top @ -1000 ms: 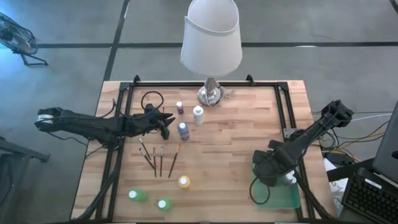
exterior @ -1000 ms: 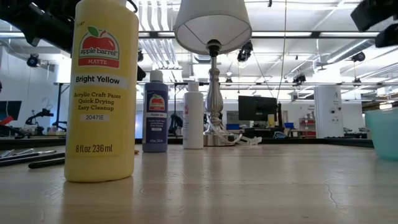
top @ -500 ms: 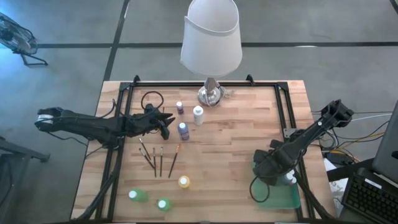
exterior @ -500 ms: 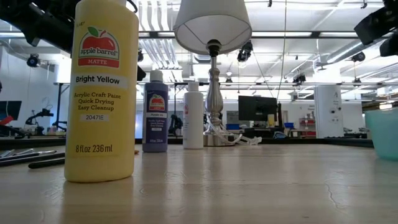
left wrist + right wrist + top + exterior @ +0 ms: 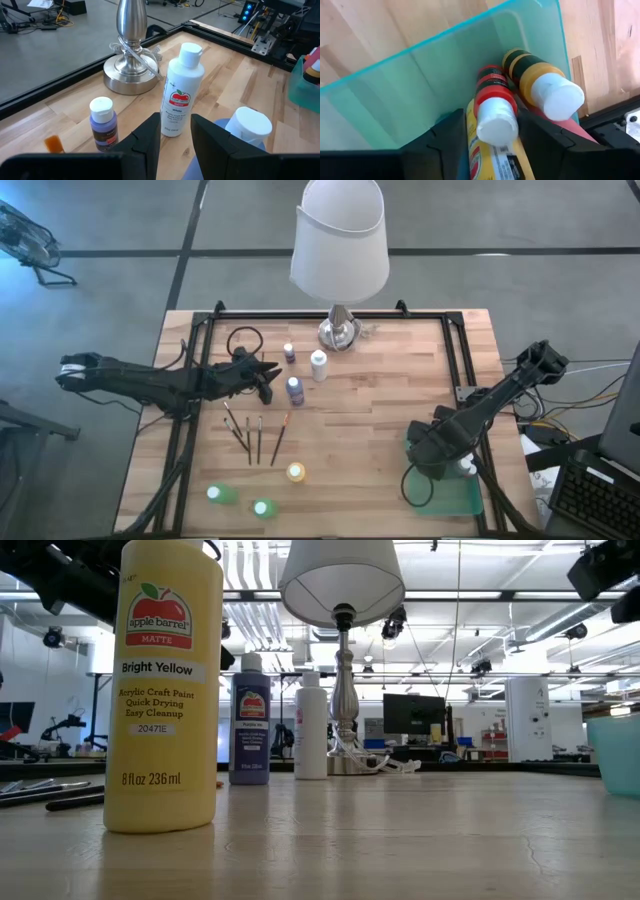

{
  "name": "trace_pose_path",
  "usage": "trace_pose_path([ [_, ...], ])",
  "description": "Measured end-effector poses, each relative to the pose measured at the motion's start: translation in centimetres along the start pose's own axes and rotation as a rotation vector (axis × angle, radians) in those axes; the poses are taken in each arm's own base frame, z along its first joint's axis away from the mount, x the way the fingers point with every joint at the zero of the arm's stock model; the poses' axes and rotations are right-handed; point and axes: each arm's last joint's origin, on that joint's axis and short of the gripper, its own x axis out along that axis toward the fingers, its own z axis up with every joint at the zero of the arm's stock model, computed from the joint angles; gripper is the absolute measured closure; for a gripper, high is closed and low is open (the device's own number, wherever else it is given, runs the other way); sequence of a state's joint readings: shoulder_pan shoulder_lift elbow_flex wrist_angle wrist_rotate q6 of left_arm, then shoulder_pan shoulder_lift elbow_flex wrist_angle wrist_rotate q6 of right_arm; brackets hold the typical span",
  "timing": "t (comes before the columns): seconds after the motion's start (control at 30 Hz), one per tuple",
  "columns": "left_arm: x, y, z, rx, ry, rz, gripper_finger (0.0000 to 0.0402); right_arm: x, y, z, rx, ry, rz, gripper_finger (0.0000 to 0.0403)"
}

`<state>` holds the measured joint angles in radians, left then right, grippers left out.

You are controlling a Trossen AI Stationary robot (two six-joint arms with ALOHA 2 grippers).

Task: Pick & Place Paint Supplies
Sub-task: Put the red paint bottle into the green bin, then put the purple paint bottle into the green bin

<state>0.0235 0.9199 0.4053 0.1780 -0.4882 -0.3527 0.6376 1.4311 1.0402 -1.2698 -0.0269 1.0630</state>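
Observation:
My right gripper point(image 5: 440, 465) points down into the green tray point(image 5: 420, 85) at the table's near right, open. Its fingers flank a red-banded paint bottle with a white cap point(image 5: 495, 117), which leans on a yellow-banded bottle point(image 5: 545, 90) in the tray. My left gripper point(image 5: 268, 383) hovers left of centre, open by a narrow gap with nothing in it, beside a blue bottle point(image 5: 295, 388). Standing on the table are a white bottle point(image 5: 181, 90), a small purple bottle point(image 5: 104, 125), a yellow bottle point(image 5: 296, 472) and two green bottles point(image 5: 222, 494). Several brushes point(image 5: 255, 437) lie flat. My right gripper stands over the red-banded bottle's cap end point(image 5: 492, 100), one finger on each side, coming from above. I cannot tell whether the fingers touch it. The bottle rests in the tray, tilted, cap up.
A tall lamp with a white shade point(image 5: 340, 240) stands at the far middle on a metal base point(image 5: 127, 80). A dark cable loop point(image 5: 243, 340) lies at the far left. Black frame rails point(image 5: 450, 350) border the table. Bare wood spans the middle.

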Motion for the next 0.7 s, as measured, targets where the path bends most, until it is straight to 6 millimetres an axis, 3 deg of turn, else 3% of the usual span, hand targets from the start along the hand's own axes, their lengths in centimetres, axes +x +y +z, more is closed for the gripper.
trace_pose_path([
  [0.43,0.0,0.0,0.0,0.0,0.0,0.0,0.0289,-4.7,-0.4,-0.3,0.048,0.009,-0.031,0.0271],
  [0.7,0.0,0.0,0.0,0.008,0.0,0.0,0.0289,-8.5,0.0,0.2,0.029,-0.177,0.022,0.0299],
])
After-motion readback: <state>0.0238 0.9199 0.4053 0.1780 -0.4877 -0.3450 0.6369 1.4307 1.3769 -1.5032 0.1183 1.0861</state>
